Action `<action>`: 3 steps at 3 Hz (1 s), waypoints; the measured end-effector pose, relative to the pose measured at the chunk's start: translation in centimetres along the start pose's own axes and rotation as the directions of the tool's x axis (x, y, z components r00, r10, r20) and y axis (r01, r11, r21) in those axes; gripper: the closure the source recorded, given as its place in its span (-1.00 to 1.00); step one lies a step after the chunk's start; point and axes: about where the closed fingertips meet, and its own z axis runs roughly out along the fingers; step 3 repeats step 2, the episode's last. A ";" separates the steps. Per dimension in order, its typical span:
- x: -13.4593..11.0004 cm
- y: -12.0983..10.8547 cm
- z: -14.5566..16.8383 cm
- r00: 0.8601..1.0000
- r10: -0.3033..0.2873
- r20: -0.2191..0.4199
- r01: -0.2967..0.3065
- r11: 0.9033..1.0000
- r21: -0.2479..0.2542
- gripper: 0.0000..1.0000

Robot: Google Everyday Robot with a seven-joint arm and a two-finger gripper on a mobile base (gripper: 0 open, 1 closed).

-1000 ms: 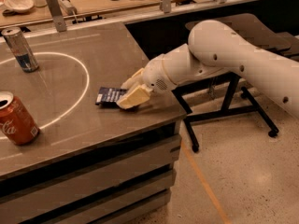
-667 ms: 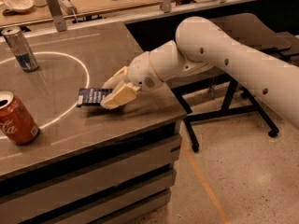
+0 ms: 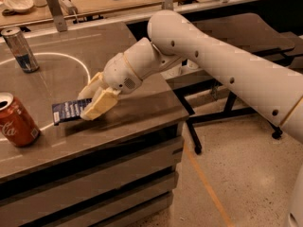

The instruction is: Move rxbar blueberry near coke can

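The hand [image 3: 86, 106] is low over the worktop [image 3: 151, 103], with its two fingers pressed on the right end of the rxbar blueberry [image 3: 67, 111]. The coke can [image 3: 17, 123] stands upright left of the hand, near the bar but not touching it. A slim silver can [image 3: 20, 48] stands farther behind.

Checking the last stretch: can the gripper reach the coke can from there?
Probably yes. The gripper, shut on the rxbar blueberry, has only bare tabletop between it and the coke can.
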 end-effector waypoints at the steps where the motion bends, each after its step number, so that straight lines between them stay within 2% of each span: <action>1: -0.9 1.3 3.1 0.999 -0.038 -0.001 0.038 0.994 -0.098 1.00; 2: -1.0 1.4 3.4 0.999 -0.041 -0.001 0.040 0.994 -0.104 0.67; 3: -1.0 1.4 3.4 0.999 -0.041 -0.001 0.040 0.994 -0.104 0.67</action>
